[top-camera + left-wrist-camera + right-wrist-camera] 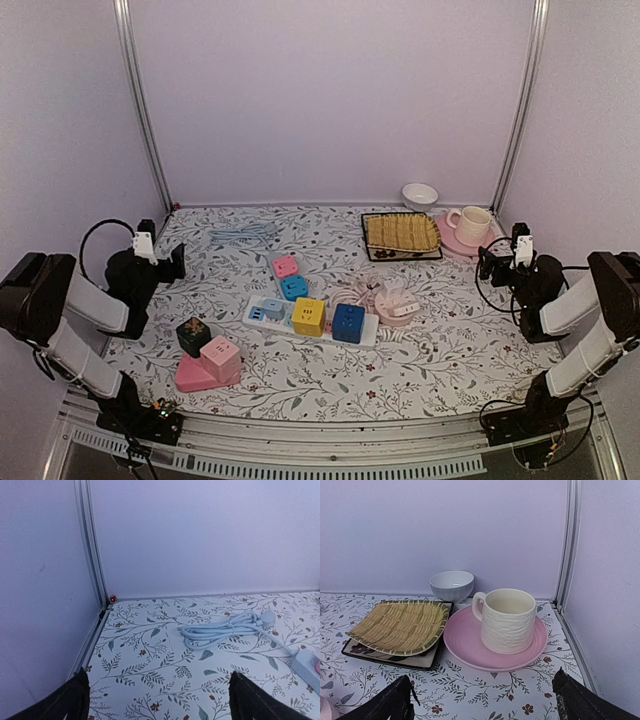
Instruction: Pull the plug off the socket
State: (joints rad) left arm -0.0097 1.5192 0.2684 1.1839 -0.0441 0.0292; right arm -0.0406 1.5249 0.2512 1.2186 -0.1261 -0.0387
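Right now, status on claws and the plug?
Left claw open, moving, at the left. Right claw open, moving, at the right. Yellow cube plug and blue cube plug seated on power strip, untouched. Cable coil beside strip's right end.

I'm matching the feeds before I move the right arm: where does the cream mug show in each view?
Top external: cream mug on the pink saucer, far right, near the back wall.
Left wrist: not in it.
Right wrist: centre of the picture, upright on the pink saucer.
Shared landmark: the white bowl, behind and left of the mug in both.
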